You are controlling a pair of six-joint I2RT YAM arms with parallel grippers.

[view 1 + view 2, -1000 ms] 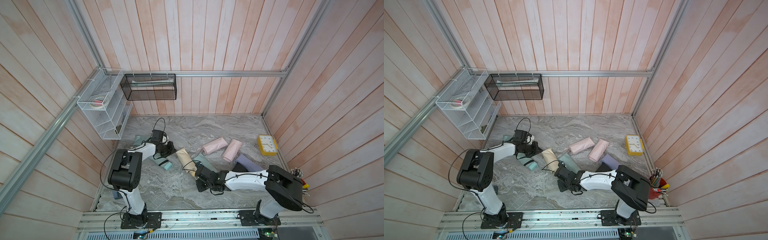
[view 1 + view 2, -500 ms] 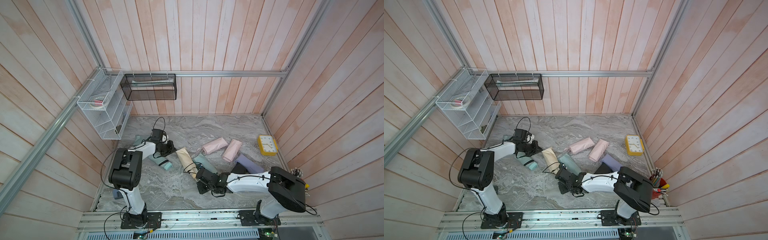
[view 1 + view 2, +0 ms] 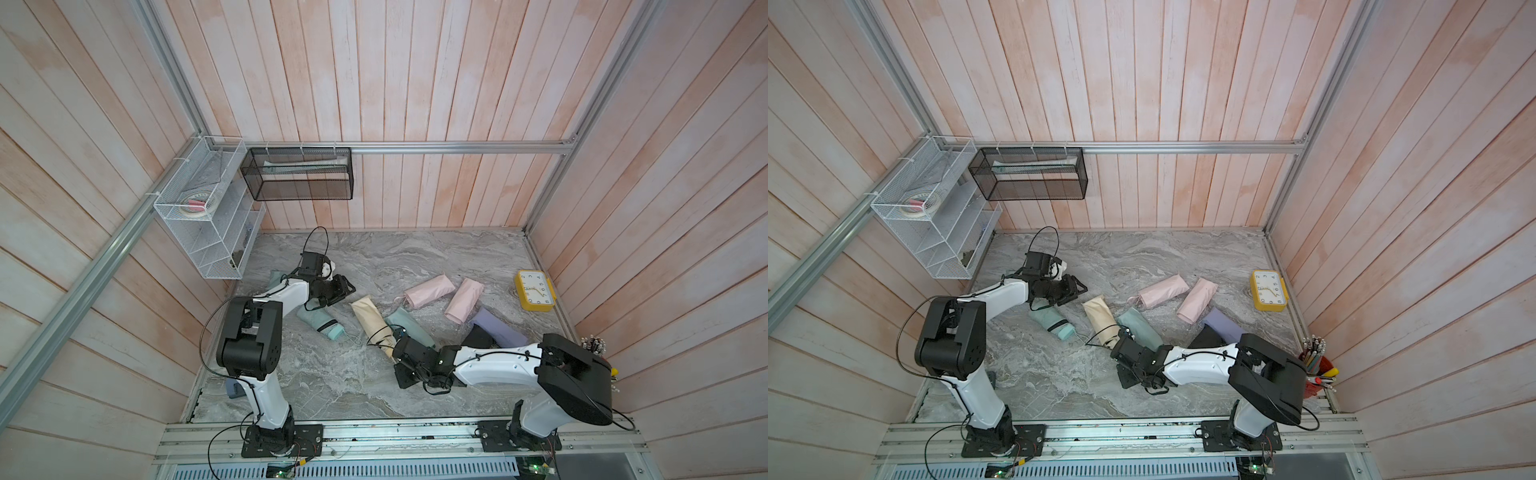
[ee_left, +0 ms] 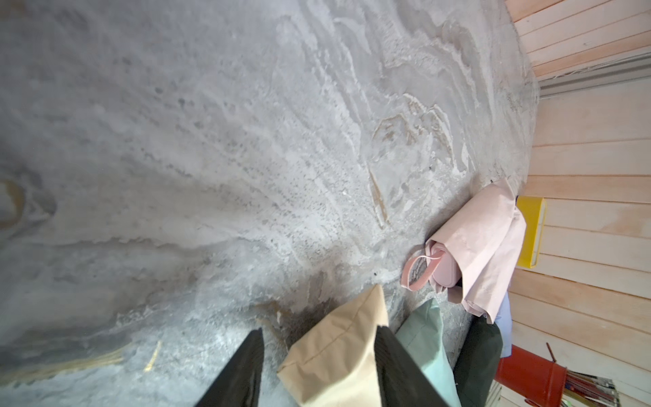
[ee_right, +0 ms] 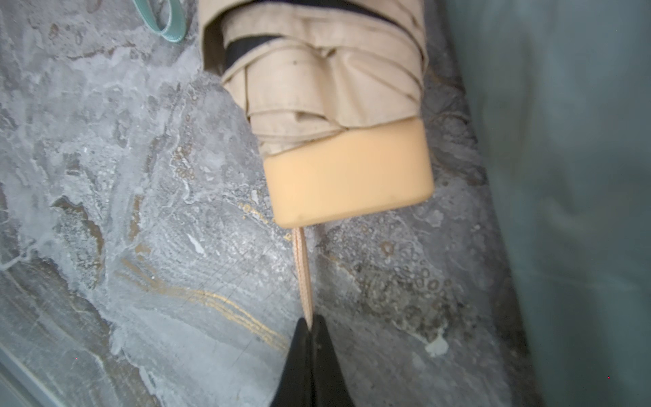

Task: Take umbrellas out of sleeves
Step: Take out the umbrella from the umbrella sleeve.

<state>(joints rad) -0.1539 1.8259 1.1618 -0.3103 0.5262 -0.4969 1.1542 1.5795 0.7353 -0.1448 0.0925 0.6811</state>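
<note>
Right claw [image 5: 307, 322] is clamped tight on the cord [image 5: 303, 271] of the cream umbrella [image 5: 327, 88]. Left claw [image 4: 318, 329] is half open and empty at the sleeve [image 4: 352, 317], well away from the clock [image 3: 535, 289]. Fabric looks limp and slippery, so I'd grab the stiff handle [image 5: 348, 176].

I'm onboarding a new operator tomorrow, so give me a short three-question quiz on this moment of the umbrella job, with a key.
1. True or false: the right gripper is open.
2. What sits between the left gripper's open jaws? A) a pink sleeve B) the cream sleeve C) a black umbrella
3. Name the hard yellow thing near the edge of the table on the right arm's side.
Key: 1. False: it is shut on the cream umbrella's wrist cord. 2. B. 3. The clock.
</note>
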